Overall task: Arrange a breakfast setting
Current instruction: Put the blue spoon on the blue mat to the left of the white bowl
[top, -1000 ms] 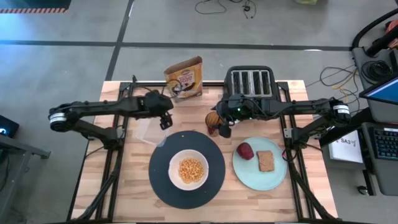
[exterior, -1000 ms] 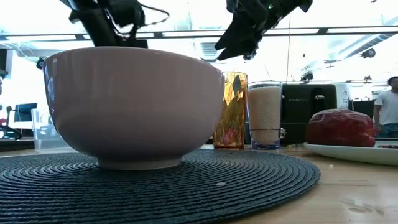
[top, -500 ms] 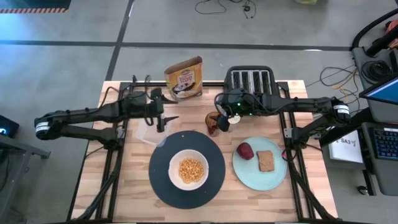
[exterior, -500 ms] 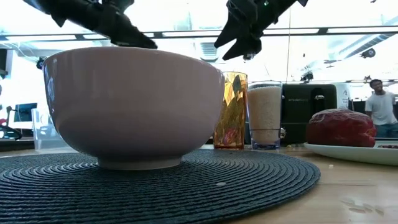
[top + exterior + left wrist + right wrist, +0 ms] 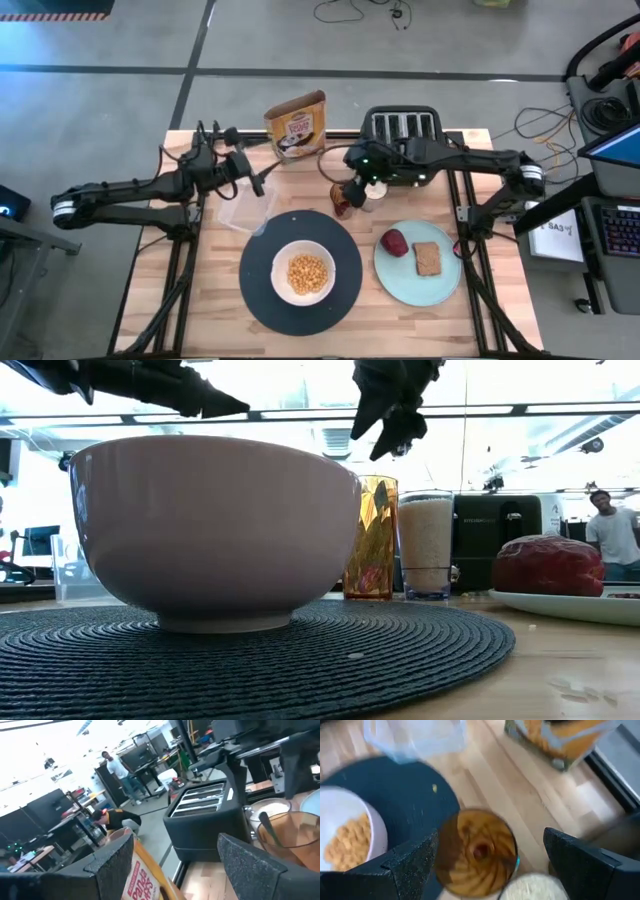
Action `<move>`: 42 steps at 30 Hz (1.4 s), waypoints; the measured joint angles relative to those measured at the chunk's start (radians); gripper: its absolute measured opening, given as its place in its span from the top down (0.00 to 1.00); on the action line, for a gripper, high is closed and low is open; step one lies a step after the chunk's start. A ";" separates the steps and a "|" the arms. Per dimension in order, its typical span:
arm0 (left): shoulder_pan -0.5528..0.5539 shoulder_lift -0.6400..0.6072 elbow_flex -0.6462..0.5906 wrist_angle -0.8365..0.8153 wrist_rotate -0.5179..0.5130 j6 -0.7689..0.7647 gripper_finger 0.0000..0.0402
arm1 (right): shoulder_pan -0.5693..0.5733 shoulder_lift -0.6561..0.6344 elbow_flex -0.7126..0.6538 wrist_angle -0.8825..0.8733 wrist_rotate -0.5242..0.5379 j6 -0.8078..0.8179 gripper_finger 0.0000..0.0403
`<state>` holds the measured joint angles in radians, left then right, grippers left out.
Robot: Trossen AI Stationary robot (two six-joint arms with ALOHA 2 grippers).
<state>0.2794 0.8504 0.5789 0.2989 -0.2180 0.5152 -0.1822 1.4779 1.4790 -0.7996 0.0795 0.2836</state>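
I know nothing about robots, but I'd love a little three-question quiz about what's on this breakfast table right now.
1. True or false: the white bowl holds cereal.
2. What shares the pale green plate with the toast slice?
A. a spoon
B. a dark red fruit
C. a cup
3. Fill in: the right hand hovers, open, above an amber ____, while the left hand waits open near the cereal box.

Key: 1 true; 2 B; 3 glass.

The left hand [image 5: 262, 180] rose; the right hand [image 5: 358, 193] stayed nearly in place.
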 joint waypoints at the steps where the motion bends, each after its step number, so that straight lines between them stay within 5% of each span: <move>1: 0.000 0.000 -0.002 0.000 -0.001 -0.001 0.32 | 0.001 0.018 0.031 -0.046 -0.001 -0.006 0.13; 11: 0.000 0.000 -0.051 -0.002 -0.009 0.003 0.32 | -0.039 0.248 0.331 -0.552 0.000 0.119 0.17; 20: 0.002 0.001 -0.058 -0.001 -0.009 0.017 0.32 | -0.049 0.388 0.557 -0.670 -0.008 0.111 0.27; 42: 0.002 0.001 -0.090 -0.001 -0.010 0.000 0.32 | -0.047 0.389 0.546 -0.685 0.000 0.164 0.46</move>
<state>0.2817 0.8513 0.4885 0.2980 -0.2276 0.5149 -0.2296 1.8668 2.0252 -1.4850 0.0799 0.4479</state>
